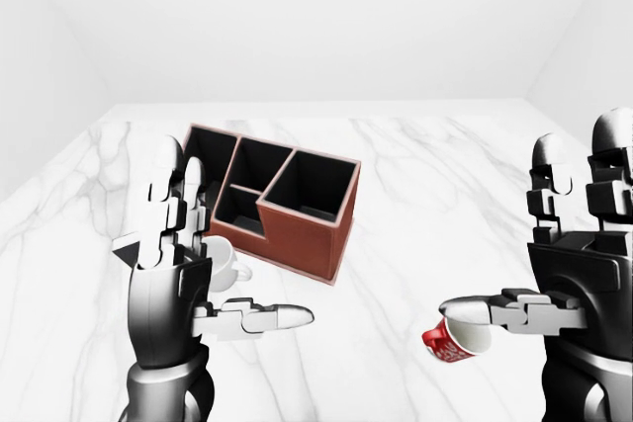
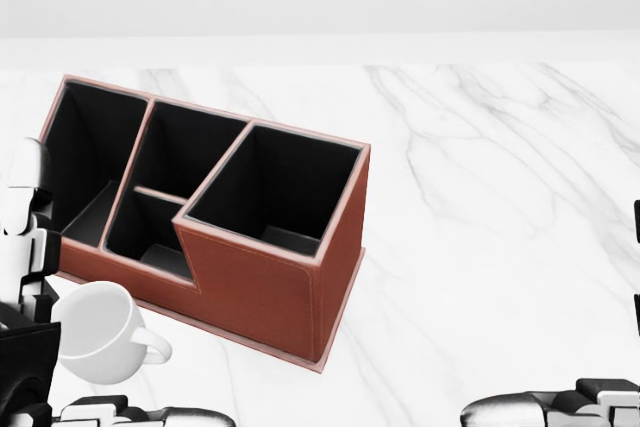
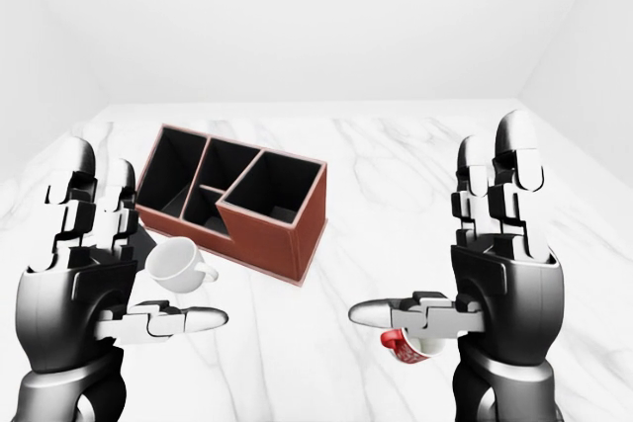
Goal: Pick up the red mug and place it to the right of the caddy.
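Red mug point(image 1: 453, 339) lies tipped on marble just below the right hand point(image 1: 554, 274), fingers spread, thumb above its rim; lowering and closing squarely should secure it.

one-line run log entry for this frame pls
phase: pre-grasp | red mug: on its side on table, below right robot hand thumb, not gripped | caddy: upper left of mug | left robot hand: open
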{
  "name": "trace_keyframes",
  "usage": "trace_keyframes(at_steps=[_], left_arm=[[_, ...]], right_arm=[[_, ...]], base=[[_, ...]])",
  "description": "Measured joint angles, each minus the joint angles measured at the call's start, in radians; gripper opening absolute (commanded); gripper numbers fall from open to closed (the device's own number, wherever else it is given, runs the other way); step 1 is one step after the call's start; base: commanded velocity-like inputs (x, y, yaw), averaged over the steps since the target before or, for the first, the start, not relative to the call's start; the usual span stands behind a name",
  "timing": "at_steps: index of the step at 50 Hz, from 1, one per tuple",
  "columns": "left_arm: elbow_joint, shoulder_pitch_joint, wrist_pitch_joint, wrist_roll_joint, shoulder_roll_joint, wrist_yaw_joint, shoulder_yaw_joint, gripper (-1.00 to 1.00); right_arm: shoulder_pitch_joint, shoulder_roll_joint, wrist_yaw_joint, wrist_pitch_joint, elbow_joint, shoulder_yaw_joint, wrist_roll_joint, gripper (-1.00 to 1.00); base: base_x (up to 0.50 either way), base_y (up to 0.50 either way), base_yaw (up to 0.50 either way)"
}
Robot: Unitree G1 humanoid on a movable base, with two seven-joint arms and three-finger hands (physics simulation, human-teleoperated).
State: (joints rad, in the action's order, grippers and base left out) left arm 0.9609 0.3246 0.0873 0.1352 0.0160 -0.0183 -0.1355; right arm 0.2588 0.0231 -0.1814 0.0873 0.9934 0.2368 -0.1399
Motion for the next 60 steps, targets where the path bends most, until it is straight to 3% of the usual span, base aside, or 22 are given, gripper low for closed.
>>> trace_keyframes(at_steps=[14, 30, 41, 60], left_arm=[[0.0, 0.003, 0.0, 0.001, 0.001, 0.0, -0.003, 1.0], [0.004, 0.004, 0.0, 0.001, 0.002, 0.0, -0.001, 1.0], [0.002, 0.004, 0.0, 0.003, 0.002, 0.0, -0.006, 1.0], [0.009, 0.007, 0.0, -0.001, 0.003, 0.002, -0.005, 1.0]], right_arm=[[-0.004, -0.003, 0.011, 0.0, -0.003, 0.002, 0.012, 1.0], [-0.003, -0.002, 0.013, 0.0, -0.012, -0.007, 0.03, 1.0], [-0.007, -0.002, 0.007, 0.0, -0.002, 0.015, 0.0, 1.0], [-0.013, -0.01, 0.013, 0.0, 0.019, 0.063, -0.017, 1.0]], base=[[0.03, 0.0, 0.0], [0.0, 0.24, 0.0], [0.32, 0.0, 0.0], [0.0, 0.0, 0.0]])
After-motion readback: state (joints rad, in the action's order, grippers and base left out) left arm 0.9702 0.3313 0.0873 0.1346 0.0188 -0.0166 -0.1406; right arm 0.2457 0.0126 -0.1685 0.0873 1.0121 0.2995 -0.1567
